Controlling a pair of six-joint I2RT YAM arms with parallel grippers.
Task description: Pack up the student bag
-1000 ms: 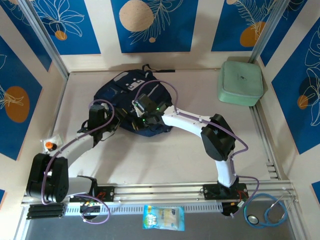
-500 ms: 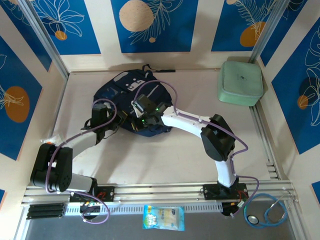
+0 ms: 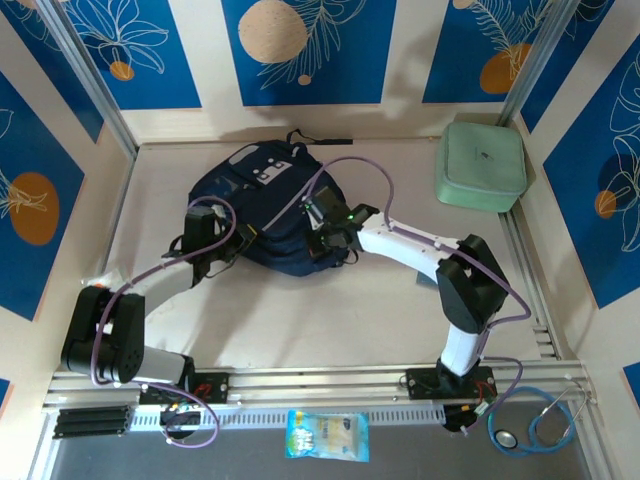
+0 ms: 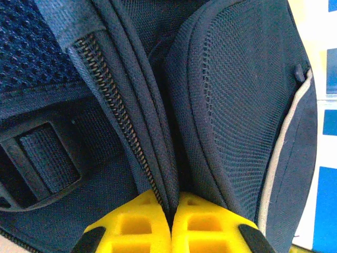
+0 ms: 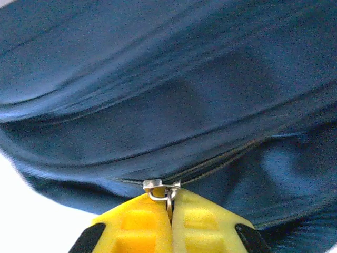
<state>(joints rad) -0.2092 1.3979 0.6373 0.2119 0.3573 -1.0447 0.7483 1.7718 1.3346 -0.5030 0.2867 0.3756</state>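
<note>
**From above:** A large navy blue fabric student bag [image 3: 255,190], with grey-white stripes and small white marks on its pocket, lies slumped on the pale worktop [image 3: 300,320], left of centre and toward the far wall. Its black carry loop points at the far wall and its rounded base faces the arms. The long axis therefore runs roughly near to far, leaning slightly right at the far end. The left arm [image 3: 150,285] reaches the bag's near-left edge and the right arm [image 3: 410,245] its near-right edge. A pale green square zip case [image 3: 481,165] sits well apart in the far right corner. A blue-and-white snack packet [image 3: 327,435] and a blue stethoscope [image 3: 535,425] lie on the grey strip in front of the arm bases.

**Left wrist view:** The left gripper [image 4: 171,211] has its yellow jaws pressed together, pinching a fold of the bag's navy edge beside a line of dark zip teeth [image 4: 113,100]. A padded mesh panel [image 4: 237,105] edged with pale grey piping rises to the right. A black webbing strap [image 4: 47,158] threaded through a buckle lies at lower left.

**Right wrist view:** The right gripper [image 5: 169,211] has its yellow jaws closed on a small silver zip pull [image 5: 162,191]. The pull sits at the end of a zip line that runs up and to the right across smooth navy fabric, which is slightly blurred.
</note>
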